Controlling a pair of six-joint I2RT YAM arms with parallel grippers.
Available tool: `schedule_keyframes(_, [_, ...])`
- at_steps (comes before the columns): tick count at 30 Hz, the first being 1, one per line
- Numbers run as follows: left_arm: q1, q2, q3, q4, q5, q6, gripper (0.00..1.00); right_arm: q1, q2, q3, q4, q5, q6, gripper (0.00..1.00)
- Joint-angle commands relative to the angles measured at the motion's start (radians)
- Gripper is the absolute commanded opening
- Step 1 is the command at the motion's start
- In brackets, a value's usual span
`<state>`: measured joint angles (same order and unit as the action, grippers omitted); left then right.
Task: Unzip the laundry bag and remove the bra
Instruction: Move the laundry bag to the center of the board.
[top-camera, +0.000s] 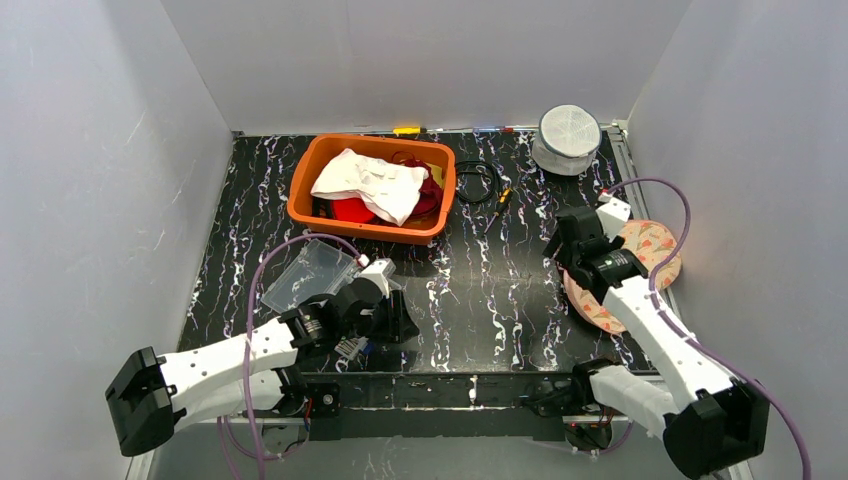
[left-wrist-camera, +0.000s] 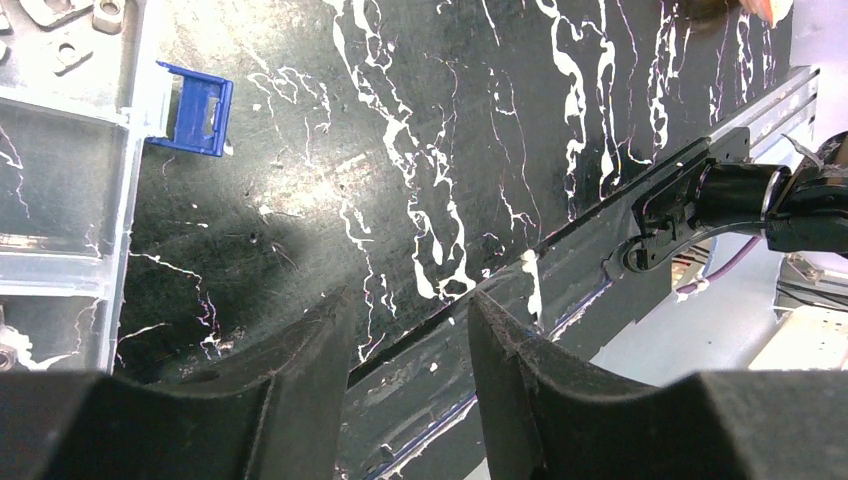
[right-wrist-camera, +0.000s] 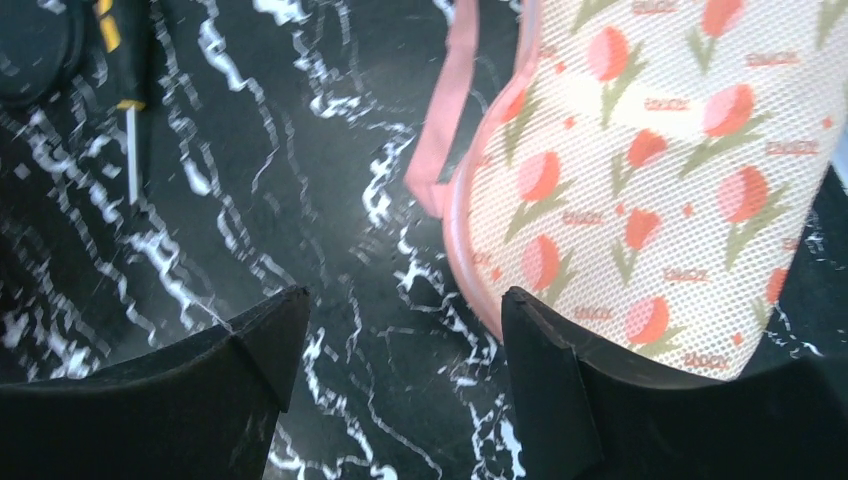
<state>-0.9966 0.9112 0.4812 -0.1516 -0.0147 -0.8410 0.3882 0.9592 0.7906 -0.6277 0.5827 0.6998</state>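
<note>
**Mesh bag judged soft and light; its rim lies below the right claw**

Fine white mesh printed with red tulips makes up the laundry bag (right-wrist-camera: 650, 180), which is edged all round with a pink trim (right-wrist-camera: 455, 235). It is judged light, limp and easily dragged across the smooth marbled table (top-camera: 480, 290), so one side would probably have to be pinned while the zip is drawn. The mesh is likely to snag or bunch if pinched hard. The stiffer pink trim is the better place to be taken hold of. A loose pink band (right-wrist-camera: 450, 100) stands off the rim, though whether it is a loop or part of the zip cannot be told. No zip pull is made out, and the bra is not seen; it is presumed to be inside.

The bag (top-camera: 655, 245) is laid flat at the right side of the table, partly covered by the right arm. The right gripper (right-wrist-camera: 400, 310) is held well above the tabletop with its jaws wide apart and nothing between them. The bag's left rim is found below the right-hand finger, not yet between the jaws.

The left gripper (left-wrist-camera: 410, 310) is parked low near the front edge, well apart from the bag, its jaws partly spread and empty.
</note>
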Motion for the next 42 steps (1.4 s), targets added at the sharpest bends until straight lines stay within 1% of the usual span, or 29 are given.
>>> schedule_keyframes(1, [0.002, 0.003, 0.008, 0.013, 0.014, 0.017, 0.44, -0.096, 0.104, 0.03, 0.082, 0.068, 0.004, 0.77])
schedule_keyframes(3, [0.001, -0.003, 0.014, 0.002, 0.015, 0.022, 0.44, -0.156, 0.183, 0.033, 0.144, 0.057, 0.004, 0.76])
schedule_keyframes(5, [0.002, -0.018, 0.017, -0.017, 0.014, 0.025, 0.44, -0.192, 0.279, 0.065, 0.168, 0.065, -0.004, 0.76])
schedule_keyframes(7, [0.002, -0.041, 0.015, -0.03, 0.015, 0.025, 0.44, -0.204, 0.362, 0.108, 0.176, 0.086, -0.015, 0.76])
schedule_keyframes(10, [0.002, -0.068, 0.004, -0.029, 0.013, 0.021, 0.45, -0.213, 0.444, 0.157, 0.205, 0.118, -0.046, 0.77])
schedule_keyframes(14, [0.002, -0.074, -0.005, -0.023, 0.014, 0.017, 0.45, -0.257, 0.572, 0.205, 0.195, 0.141, -0.084, 0.77])
schedule_keyframes(18, [0.001, -0.064, -0.01, -0.009, 0.015, 0.014, 0.45, -0.296, 0.648, 0.204, 0.195, 0.136, -0.096, 0.76])
schedule_keyframes(22, [0.002, -0.058, -0.012, -0.006, 0.014, 0.017, 0.45, -0.304, 0.695, 0.202, 0.199, 0.111, -0.109, 0.74])
schedule_keyframes(25, [0.001, -0.057, -0.01, -0.005, 0.014, 0.019, 0.45, -0.304, 0.727, 0.206, 0.197, 0.082, -0.122, 0.69])
schedule_keyframes(27, [0.002, -0.057, -0.01, -0.004, 0.015, 0.021, 0.45, -0.303, 0.741, 0.206, 0.198, 0.057, -0.132, 0.63])
schedule_keyframes(32, [0.003, -0.053, -0.009, 0.001, 0.014, 0.02, 0.45, -0.301, 0.767, 0.2, 0.202, -0.006, -0.164, 0.41])
schedule_keyframes(35, [0.001, -0.046, -0.002, 0.003, 0.014, 0.024, 0.45, -0.277, 0.758, 0.188, 0.209, -0.02, -0.186, 0.31])
schedule_keyframes(38, [0.001, -0.037, -0.001, 0.013, 0.044, 0.025, 0.45, -0.228, 0.733, 0.183, 0.208, -0.009, -0.215, 0.26])
schedule_keyframes(42, [0.002, -0.015, 0.003, 0.034, 0.062, 0.022, 0.45, -0.147, 0.713, 0.181, 0.187, -0.003, -0.258, 0.22])
